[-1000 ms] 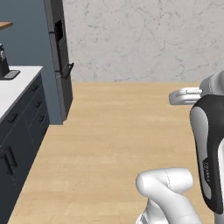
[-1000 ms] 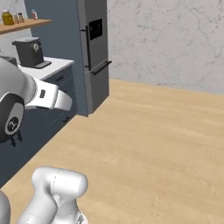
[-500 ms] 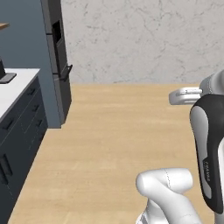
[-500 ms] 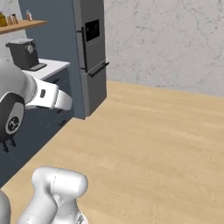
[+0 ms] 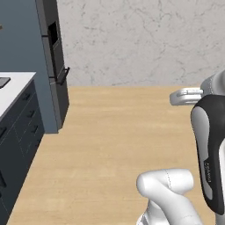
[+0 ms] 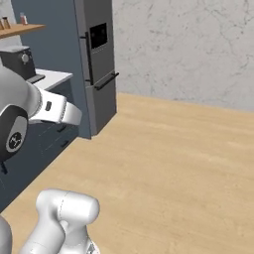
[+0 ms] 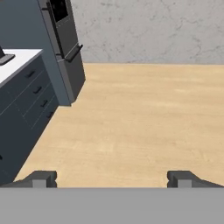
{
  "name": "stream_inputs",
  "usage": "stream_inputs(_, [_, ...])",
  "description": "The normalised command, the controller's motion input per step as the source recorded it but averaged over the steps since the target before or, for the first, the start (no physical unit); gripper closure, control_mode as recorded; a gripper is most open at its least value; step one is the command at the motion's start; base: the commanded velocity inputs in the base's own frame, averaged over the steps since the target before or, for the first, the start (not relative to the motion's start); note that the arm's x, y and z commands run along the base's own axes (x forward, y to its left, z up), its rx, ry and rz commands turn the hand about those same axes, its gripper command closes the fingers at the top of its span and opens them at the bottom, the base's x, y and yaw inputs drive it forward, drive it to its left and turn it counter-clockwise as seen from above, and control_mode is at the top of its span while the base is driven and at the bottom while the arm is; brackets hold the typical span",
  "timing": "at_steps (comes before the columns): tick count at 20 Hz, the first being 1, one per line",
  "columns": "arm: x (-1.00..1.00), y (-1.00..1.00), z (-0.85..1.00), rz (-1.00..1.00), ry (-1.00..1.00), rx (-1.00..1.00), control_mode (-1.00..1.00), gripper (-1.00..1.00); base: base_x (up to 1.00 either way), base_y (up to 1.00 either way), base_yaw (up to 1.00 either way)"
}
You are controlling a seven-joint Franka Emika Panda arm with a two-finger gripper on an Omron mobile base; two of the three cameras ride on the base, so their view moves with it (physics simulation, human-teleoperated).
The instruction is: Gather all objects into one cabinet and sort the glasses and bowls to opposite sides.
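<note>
Counter (image 7: pixel 19 61): left edge, slate-blue base units below.
Tall fridge: beside it.
Gripper (image 7: pixel 109 179): jaws wide, empty, over bare floor.
Cups, bowl, cabinet: I cannot locate them.
Advice: I'd keep driving, arm tucked, until they appear.

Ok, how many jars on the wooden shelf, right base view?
3 jars on the wooden shelf: two at the picture's left edge, one right of them. Others may be cut off.

You've got a light wood-grain floor (image 5: pixel 114 132), grey marbled wall (image 5: pixel 145 39), slate-blue base units (image 7: pixel 26 100) w/ white tabletop (image 7: pixel 19 61), dark grey fridge w/ black handles.
</note>
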Motion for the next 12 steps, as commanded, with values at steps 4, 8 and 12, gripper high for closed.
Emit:
stream_inputs(4, [0.00,0.00,0.00,0.00,0.00,0.00,1.00,-1.00,0.48,-0.05,-0.04])
stream_inputs(8, [0.00,0.00,0.00,0.00,0.00,0.00,1.00,-1.00,0.51,-0.04,-0.03])
stream_inputs(12, [0.00,0.00,0.00,0.00,0.00,0.00,1.00,-1.00,0.52,-0.06,-0.03])
